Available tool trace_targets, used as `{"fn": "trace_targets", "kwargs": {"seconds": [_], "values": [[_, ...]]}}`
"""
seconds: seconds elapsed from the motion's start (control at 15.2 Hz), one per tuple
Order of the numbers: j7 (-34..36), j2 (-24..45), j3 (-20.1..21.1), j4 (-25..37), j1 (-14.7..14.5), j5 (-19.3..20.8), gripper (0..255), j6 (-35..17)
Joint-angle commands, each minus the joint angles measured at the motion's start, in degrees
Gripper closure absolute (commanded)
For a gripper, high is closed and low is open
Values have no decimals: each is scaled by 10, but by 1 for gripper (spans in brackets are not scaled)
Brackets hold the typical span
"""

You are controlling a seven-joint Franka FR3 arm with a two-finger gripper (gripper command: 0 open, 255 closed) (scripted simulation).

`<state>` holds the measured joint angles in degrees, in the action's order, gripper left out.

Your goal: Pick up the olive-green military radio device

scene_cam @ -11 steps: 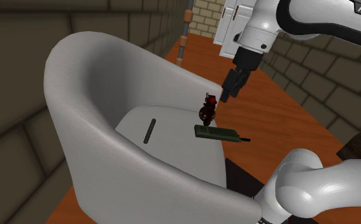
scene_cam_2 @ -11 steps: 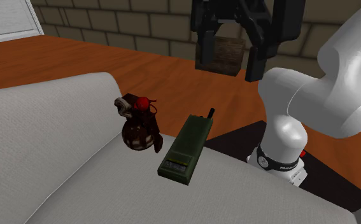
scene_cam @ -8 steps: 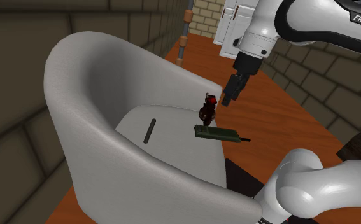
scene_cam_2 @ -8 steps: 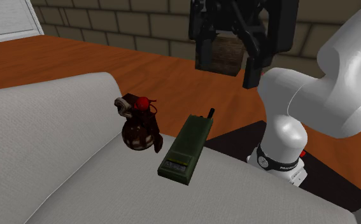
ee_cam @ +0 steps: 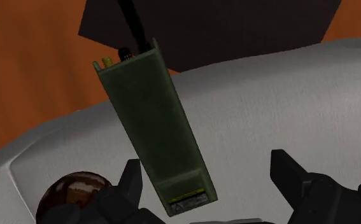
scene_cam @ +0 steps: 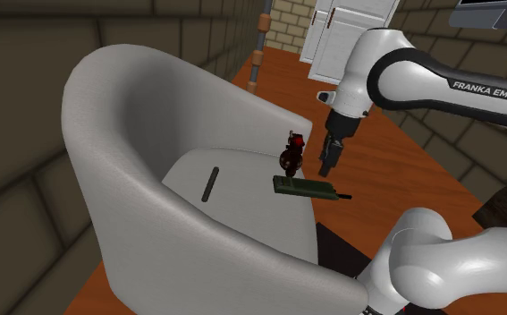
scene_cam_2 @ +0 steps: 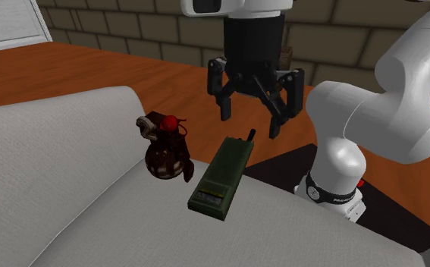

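An olive-green radio (scene_cam_2: 221, 176) with a short black antenna lies flat on the white armchair's seat (scene_cam_2: 69, 182), near its front edge; it is also seen in the shoulder view (scene_cam: 306, 186) and close up in the wrist view (ee_cam: 155, 121). My black gripper (scene_cam_2: 249, 127) hangs open just above the radio's antenna end, fingers spread wide and touching nothing. In the shoulder view the gripper (scene_cam: 327, 162) sits a little above the radio. In the wrist view the fingers (ee_cam: 132, 183) straddle the radio's lower body without contact.
A dark brown, red-topped grenade-like object (scene_cam_2: 165, 147) stands right beside the radio on the seat. The armchair's tall curved back (scene_cam: 135, 116) rises at the shoulder view's left. Orange wood floor (scene_cam: 376, 152) and brick walls surround it. My stand's base (scene_cam_2: 334, 193) is close by.
The gripper has come down from high above the seat to just over the radio's antenna end and turned about its axis. Radio and grenade have not moved.
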<state>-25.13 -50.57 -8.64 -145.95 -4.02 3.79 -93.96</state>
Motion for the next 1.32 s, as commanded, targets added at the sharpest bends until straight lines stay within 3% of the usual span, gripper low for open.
{"fn": "trace_targets", "kwargs": {"seconds": [0.0, 0.33, 0.92, 0.99, 1.25], "values": [[-58, -5, -24, -35, -6, 28, 0, -27], [-177, 8, -82, -89, -14, 92, 0, -91], [-175, 22, -96, -140, -9, 105, 0, -155], [-175, 21, -96, -140, -9, 105, 255, -154], [-175, 19, -96, -141, -8, 105, 255, -153]]}}
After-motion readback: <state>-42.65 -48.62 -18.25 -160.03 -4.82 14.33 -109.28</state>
